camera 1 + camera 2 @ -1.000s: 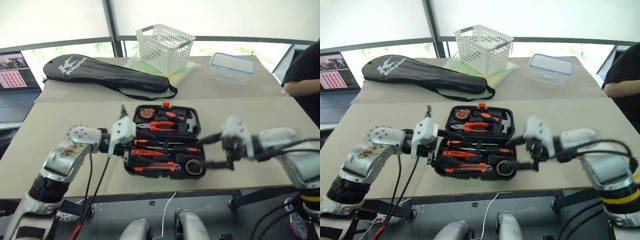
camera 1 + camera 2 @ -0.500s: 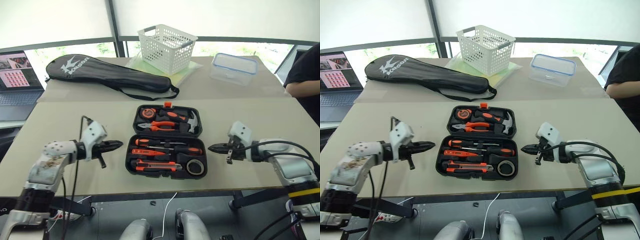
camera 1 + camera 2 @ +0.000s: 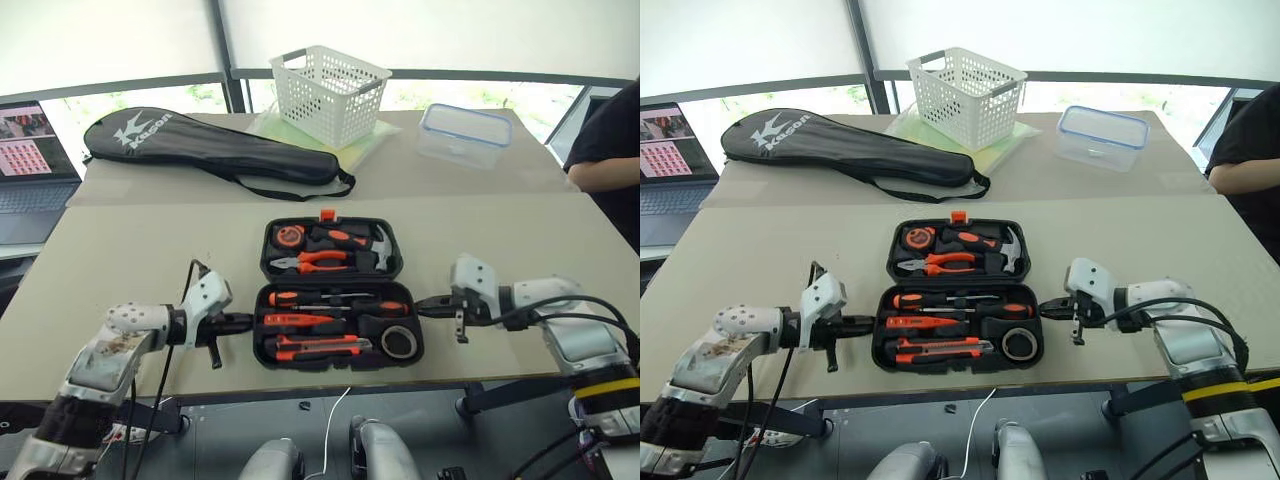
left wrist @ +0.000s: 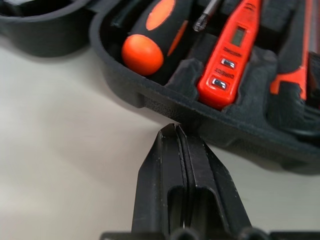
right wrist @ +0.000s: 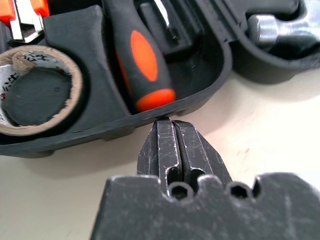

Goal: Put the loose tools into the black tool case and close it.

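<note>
Black tool case [image 3: 335,300] open flat on beige table [image 3: 120,250], screwdrivers [image 3: 335,298], utility knife [image 3: 318,347], tape roll [image 3: 401,342] in near half | left gripper [image 4: 175,131] fingers pressed together, empty, tip at case's left rim | right gripper [image 5: 171,121] likewise pinched, empty, at right rim

surface: beige table [image 3: 130,260] | near part: open black tool case [image 3: 335,290] (lid flat) | far part: racket bag [image 3: 210,150], white basket [image 3: 330,93], clear lidded container [image 3: 465,133]
</note>
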